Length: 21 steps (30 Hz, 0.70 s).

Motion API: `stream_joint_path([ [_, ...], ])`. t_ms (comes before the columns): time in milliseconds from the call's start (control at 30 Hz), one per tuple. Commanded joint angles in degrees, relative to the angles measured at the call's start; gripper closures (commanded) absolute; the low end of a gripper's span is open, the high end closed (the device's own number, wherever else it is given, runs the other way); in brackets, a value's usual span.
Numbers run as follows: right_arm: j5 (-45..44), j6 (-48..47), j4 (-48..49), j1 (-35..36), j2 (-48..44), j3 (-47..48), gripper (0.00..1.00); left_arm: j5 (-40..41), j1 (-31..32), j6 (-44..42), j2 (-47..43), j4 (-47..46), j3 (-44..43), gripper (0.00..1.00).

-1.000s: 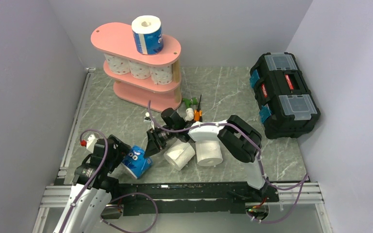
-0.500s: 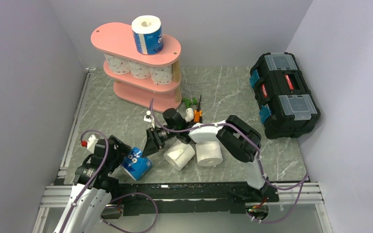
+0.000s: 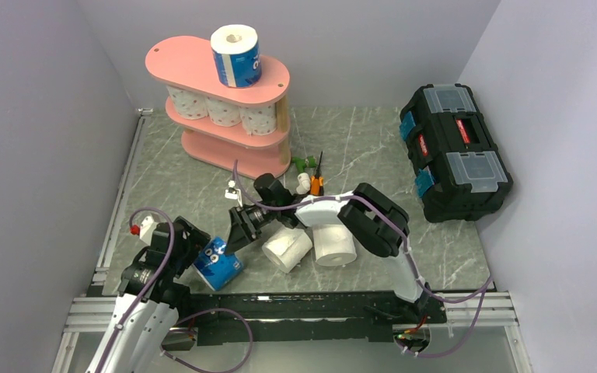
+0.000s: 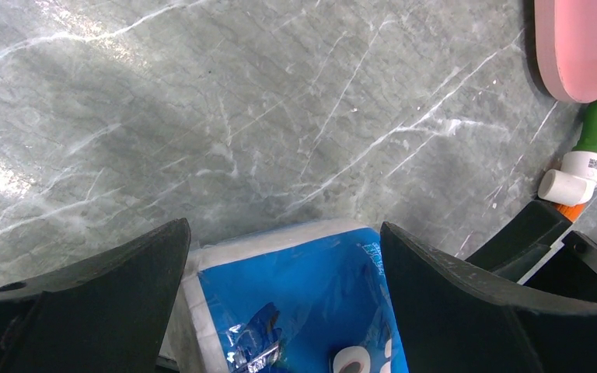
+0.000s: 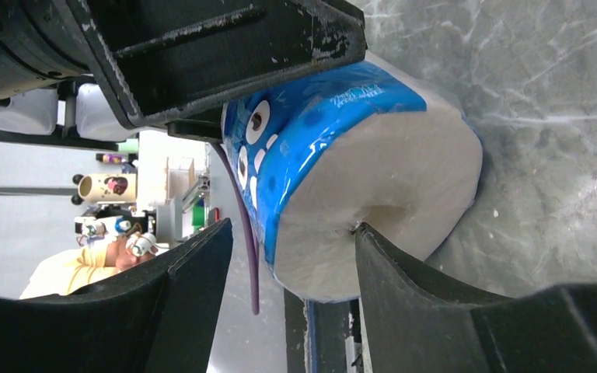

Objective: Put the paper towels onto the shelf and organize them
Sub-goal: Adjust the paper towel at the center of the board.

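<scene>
A blue cartoon-eyed paper towel roll [image 3: 218,265] [image 4: 295,295] [image 5: 342,132] lies tilted at the table's near left edge. My left gripper [image 3: 200,258] [image 4: 284,233] is open, with a finger on either side of it. My right gripper [image 3: 237,233] [image 5: 294,229] is also open. One of its fingertips sits at the roll's core hole and the other is clear of the roll. Two plain white rolls [image 3: 288,247] [image 3: 334,242] rest under the right arm. The pink shelf [image 3: 194,58] [image 4: 583,47] carries a blue roll [image 3: 235,54] on top and three pink-dotted rolls [image 3: 221,111] on its middle tier.
A black toolbox [image 3: 455,151] stands at the right. Small green, white and orange tools [image 3: 309,172] [image 4: 587,159] lie by the shelf's foot. The metal rail [image 3: 280,299] of the near table edge runs just below the blue roll.
My right gripper's jaws have widened and let go of the blue roll's wall, and the arm has shifted slightly left. The roll has settled a little toward my left gripper, which has not moved.
</scene>
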State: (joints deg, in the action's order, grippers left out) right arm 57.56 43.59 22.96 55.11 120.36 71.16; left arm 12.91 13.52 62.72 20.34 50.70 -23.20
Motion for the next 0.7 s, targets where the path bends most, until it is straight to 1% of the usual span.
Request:
stream_joint_path([
  [0, 0.84, -3.41, -5.21, 1.97, 2.09, 4.96, 0.38, -1.6, 0.18, 1.38, -0.51, -2.27, 0.76, 0.02],
  [167, 0.91, -2.81, -5.41, 2.87, 3.36, 6.67, 0.39, -1.39, 0.15, 1.65, -0.73, -1.93, 0.83, 0.02],
  [233, 1.11, -2.13, -4.99, 2.98, 3.76, 6.91, 0.41, -1.38, 0.19, 1.66, -0.86, -1.92, 0.88, 0.02],
  [333, 1.4, -1.4, -4.11, 3.07, 3.95, 6.78, 0.48, -1.31, 0.19, 1.74, -0.98, -1.83, 0.88, 0.02],
  [500, 1.51, -0.53, -1.54, 2.81, 2.23, 4.47, 0.64, -1.39, 0.19, 1.72, -1.05, -1.68, 0.59, 0.02],
  [567, 1.31, -0.43, -1.07, 2.54, 0.98, 3.55, 0.68, -1.11, 0.19, 1.71, -1.15, -1.57, 0.32, 0.02],
  [667, 1.26, 0.25, -0.39, 1.74, -1.34, 1.74, 0.69, -0.16, 0.19, 1.73, -0.99, -0.95, -1.01, 0.02],
])
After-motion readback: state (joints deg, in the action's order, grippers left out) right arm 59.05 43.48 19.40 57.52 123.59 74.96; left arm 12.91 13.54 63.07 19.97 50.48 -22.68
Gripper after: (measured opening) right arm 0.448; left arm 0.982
